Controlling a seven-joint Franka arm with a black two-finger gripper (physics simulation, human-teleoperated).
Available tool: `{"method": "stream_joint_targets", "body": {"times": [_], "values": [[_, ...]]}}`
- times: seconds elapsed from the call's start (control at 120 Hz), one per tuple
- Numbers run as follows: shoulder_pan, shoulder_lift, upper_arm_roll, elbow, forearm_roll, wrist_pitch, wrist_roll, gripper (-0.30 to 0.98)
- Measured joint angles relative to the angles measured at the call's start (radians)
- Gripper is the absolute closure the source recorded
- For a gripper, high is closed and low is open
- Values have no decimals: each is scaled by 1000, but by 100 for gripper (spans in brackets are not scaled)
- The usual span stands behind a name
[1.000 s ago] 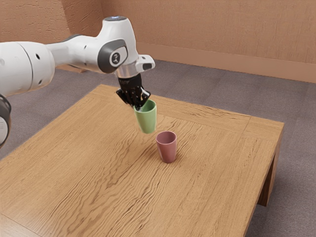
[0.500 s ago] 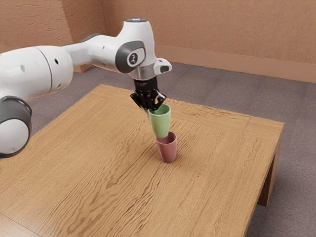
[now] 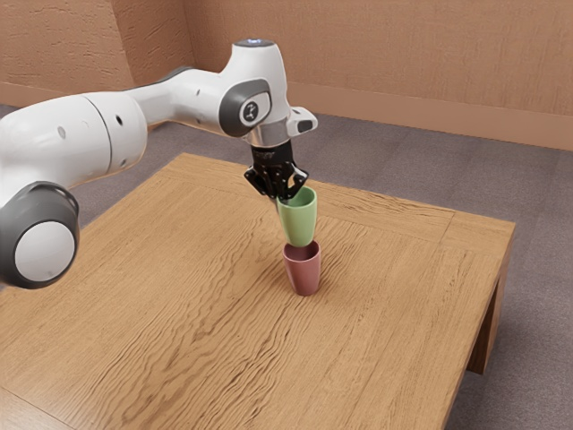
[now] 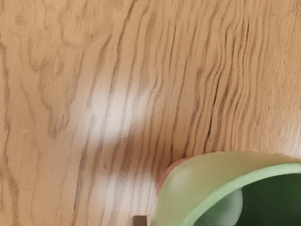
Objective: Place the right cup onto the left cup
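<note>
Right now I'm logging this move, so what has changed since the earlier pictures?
The gripper and the green cup moved together toward the exterior view's right, bringing the green cup over the pink cup. Nothing was newly gripped or let go; the pink cup stayed upright in its place.

the gripper (image 3: pixel 284 196) has open air to either side of its jaws, down to the table (image 3: pixel 197 296). below the jaws, the green cup (image 3: pixel 298 221) takes up the near room; straight beneath that, the pink cup (image 3: pixel 304 274) blocks the drop.
</note>
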Motion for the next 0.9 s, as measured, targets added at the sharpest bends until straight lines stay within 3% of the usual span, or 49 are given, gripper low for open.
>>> {"method": "stream_joint_targets", "body": {"times": [0.475, 0.683, 0.9], "values": [[1, -9, 0, -58, -26, 1, -44, 78], [0, -14, 3, -67, -34, 3, -57, 34], [-3, -93, 3, -120, -23, 5, -64, 12]]}}
